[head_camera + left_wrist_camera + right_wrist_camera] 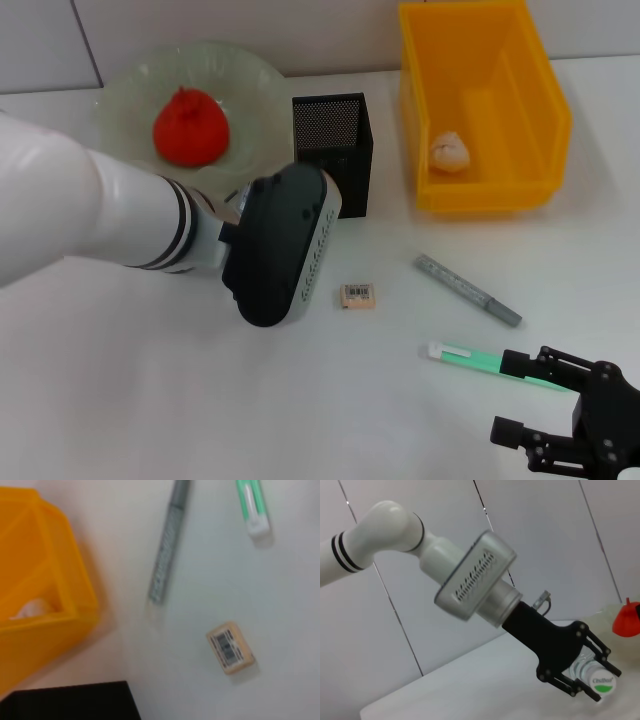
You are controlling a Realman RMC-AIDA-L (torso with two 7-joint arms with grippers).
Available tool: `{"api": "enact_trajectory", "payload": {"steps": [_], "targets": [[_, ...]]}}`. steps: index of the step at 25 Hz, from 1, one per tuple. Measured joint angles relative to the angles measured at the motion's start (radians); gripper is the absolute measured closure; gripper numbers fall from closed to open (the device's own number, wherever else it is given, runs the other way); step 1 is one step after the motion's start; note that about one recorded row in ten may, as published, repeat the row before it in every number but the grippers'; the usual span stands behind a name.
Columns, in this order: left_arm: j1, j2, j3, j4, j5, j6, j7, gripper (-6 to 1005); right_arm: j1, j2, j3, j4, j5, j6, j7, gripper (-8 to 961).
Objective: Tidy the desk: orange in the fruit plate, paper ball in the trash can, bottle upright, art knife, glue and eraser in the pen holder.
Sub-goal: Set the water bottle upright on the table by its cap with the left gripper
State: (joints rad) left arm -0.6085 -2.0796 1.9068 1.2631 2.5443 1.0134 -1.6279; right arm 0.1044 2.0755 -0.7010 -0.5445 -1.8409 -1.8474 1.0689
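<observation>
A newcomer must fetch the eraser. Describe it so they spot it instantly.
Start at the black mesh pen holder near the middle of the white desk. Just in front of it lies the eraser, alone. It is a small tan block with a barcode label, unlike the long grey and green pens to its right.

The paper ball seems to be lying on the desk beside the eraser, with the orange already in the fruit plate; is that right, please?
Not quite. The paper ball is already inside the yellow trash can, not on the desk beside the eraser; the head view shows it on the bin's floor. The orange is indeed in the fruit plate.
</observation>
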Motion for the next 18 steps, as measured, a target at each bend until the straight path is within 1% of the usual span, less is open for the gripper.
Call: {"api": "enact_trajectory", "payload": {"steps": [2,4,8,11,15,18], "targets": [[0.023,0.002,-0.038,0.068,-0.022,0.058,-0.02,566,0.0,0.0,0.0,0.0,0.0,-0.002,0.0,144],[0.036,0.004,-0.07,0.102,-0.05,0.098,-0.023,566,0.0,0.0,0.0,0.0,0.0,-0.003,0.0,144],[0.075,0.007,-0.176,0.17,-0.156,0.209,-0.017,566,0.003,-0.002,0.0,-0.005,0.001,-0.006,0.0,143],[0.103,0.008,-0.25,0.181,-0.229,0.241,-0.009,566,0.011,-0.003,0.0,-0.007,0.005,-0.01,0.001,143],[0.154,0.01,-0.337,0.182,-0.329,0.249,0.007,565,0.029,-0.006,0.001,-0.008,0.006,-0.019,0.003,143],[0.178,0.01,-0.393,0.186,-0.379,0.255,0.011,565,0.045,-0.008,0.002,-0.009,0.006,-0.021,0.011,143]]}}
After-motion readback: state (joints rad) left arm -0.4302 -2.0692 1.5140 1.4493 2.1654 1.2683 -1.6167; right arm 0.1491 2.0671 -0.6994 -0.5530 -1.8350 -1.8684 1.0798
